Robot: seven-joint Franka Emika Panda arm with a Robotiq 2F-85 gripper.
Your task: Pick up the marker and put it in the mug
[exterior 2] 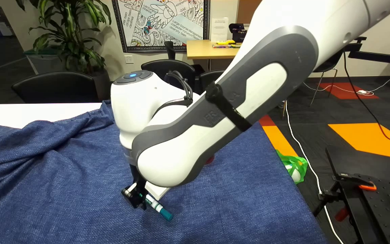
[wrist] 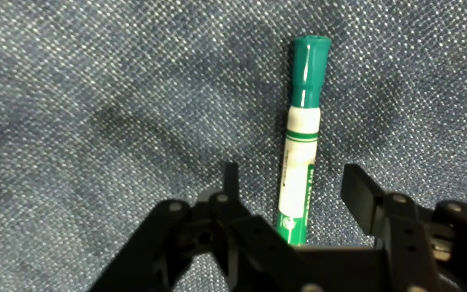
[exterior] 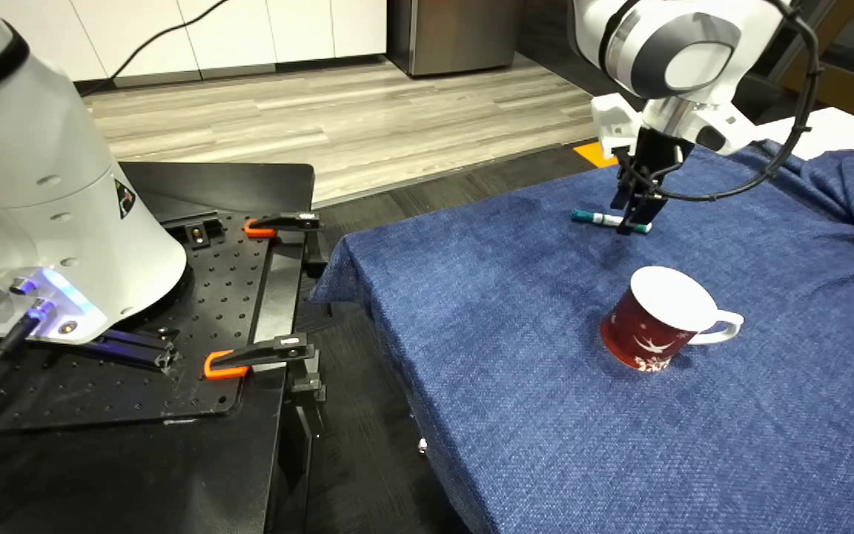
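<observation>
The marker lies flat on the blue cloth. It is white with a teal cap and green bands, and it shows in both exterior views (exterior: 599, 218) (exterior 2: 155, 204) and in the wrist view (wrist: 303, 121). My gripper (exterior: 622, 215) is above the marker, pointing down; it also shows in an exterior view (exterior 2: 135, 197). In the wrist view the gripper (wrist: 290, 168) is open, with the marker's body between its fingers, touching neither. The marker's lower end is hidden by the gripper there. The dark red mug (exterior: 638, 334) stands upright, white inside, handle to the right. Only a red sliver (exterior 2: 210, 160) shows behind the arm.
The blue cloth (exterior: 471, 297) covers the table and is bunched in folds (exterior 2: 56, 145) at one side. A white tabletop (exterior 2: 39, 112) shows beyond the cloth. The robot base stands on a black table (exterior: 138, 445) with orange-tipped clamps, across a gap.
</observation>
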